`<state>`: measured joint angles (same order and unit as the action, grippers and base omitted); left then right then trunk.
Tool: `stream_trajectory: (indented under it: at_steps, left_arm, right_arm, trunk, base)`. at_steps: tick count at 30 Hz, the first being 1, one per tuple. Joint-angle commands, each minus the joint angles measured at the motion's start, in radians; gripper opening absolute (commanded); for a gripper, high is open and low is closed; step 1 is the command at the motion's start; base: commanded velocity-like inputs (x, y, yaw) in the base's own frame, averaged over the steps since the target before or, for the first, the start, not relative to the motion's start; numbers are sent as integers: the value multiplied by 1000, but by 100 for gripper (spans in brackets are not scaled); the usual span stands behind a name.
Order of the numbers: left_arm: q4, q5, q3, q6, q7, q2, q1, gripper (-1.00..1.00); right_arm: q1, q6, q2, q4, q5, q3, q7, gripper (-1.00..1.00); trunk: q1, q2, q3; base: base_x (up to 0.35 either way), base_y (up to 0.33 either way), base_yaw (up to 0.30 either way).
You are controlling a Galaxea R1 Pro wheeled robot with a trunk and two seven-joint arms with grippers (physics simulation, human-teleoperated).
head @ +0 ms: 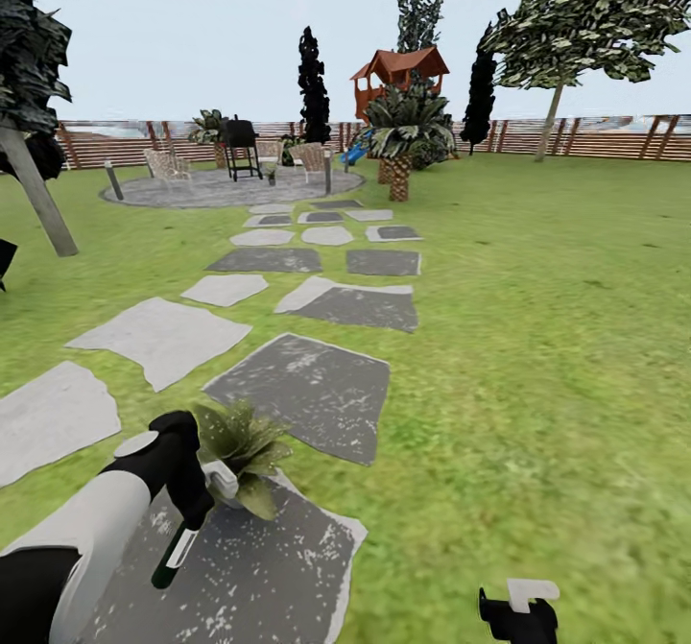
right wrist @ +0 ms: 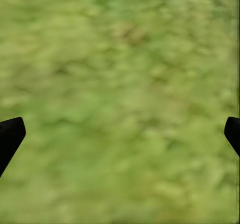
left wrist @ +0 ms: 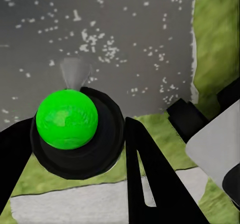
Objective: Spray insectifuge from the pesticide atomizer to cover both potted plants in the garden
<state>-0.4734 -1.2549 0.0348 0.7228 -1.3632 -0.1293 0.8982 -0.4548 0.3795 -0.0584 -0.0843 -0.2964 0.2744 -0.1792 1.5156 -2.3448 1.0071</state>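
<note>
The left gripper is closed on the slim dark green pesticide atomizer bottle with a white label strip. In the left wrist view the bottle's round, bright green end sits in a dark collar between the two black fingers, seen end-on. In the head view the bottle's long axis runs down and slightly toward the robot from the gripper, so its free end points at the speckled dark grey stepping stone rather than at the plant.

The small potted plant, a rosette of broad pointed green leaves in a pale grey-white pot, stands just beside the left gripper, on its inward, forward side, at the stone's far edge. The left arm is clearly the nearer one. The likely requirement for the coming move is to re-aim the bottle toward the leaves just ahead of the gripper.

The right gripper hangs well apart over the green lawn; its fingertips sit wide apart at the view's edges, open and empty.

The label strip carries no legible writing. No brand marks are readable. A second potted plant cannot be identified with confidence from here.
</note>
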Motion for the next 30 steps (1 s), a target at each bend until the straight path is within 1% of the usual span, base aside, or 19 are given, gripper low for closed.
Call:
stream_trajectory:
  at_steps: [1,5,7,9,11,13,17,20,21,22,24,26,30]
  left_arm:
    - [-2,-3,4,10,-7,0,0,-100]
    - [-1,-3,2,10,-6,-3,-3,-100]
    - [-1,-2,-1,10,-1,-9,-19,-100]
    - [-2,-1,-13,10,43,-11,-41,-100]
    - [0,11,-49,10,115,-10,-52,-100]
    - [1,26,-72,9,143,-5,-55,-100]
    - [11,32,-80,9,152,-3,-56,-100]
    - [54,32,-81,9,153,0,-56,-100]
    - [78,32,-81,8,154,3,-56,-100]
    - [90,32,-81,8,154,13,-56,-100]
    - [96,31,-82,8,156,27,-56,-100]
    - [95,30,-82,8,156,31,-56,-100]
    - [91,29,-84,9,156,27,-56,-100]
  right_arm:
    - [-1,3,0,1,-10,6,-3,100]
    - [-1,3,0,1,-10,6,-3,100]
    - [-1,4,1,1,-10,6,-3,100]
    - [-1,4,2,1,-10,6,-3,100]
    - [-1,4,2,0,-10,6,-3,100]
    - [-1,4,2,0,-10,6,-3,100]
    - [-1,4,2,1,-10,6,-3,100]
    - [-1,4,2,0,-10,6,-3,100]
    - [-1,4,2,0,-10,6,-3,100]
    - [-1,4,2,0,-10,6,-3,100]
    - [-1,4,2,0,-10,6,-3,100]
    - [-1,3,2,0,-10,6,-3,100]
    - [-1,3,2,1,-10,6,-3,100]
  trunk:
    - [0,0,1]
    - [0,0,1]
    - [0,0,1]
    - [0,0,1]
    - [0,0,1]
    - [0,0,1]
    - [0,0,1]
    - [0,0,1]
    - [0,0,1]
    - [0,0,1]
    - [0,0,1]
    - [0,0,1]
    - [0,0,1]
  base:
    - [-99,-264,0]
    - [-27,-117,0]
    - [-4,-16,0]
    - [-1,-4,3]
    - [0,-1,100]
    - [0,0,223]
    - [0,0,265]
    - [0,0,120]
    - [0,0,25]
    - [0,0,10]
    - [0,-80,4]
    - [0,-205,1]
    - [0,-250,0]
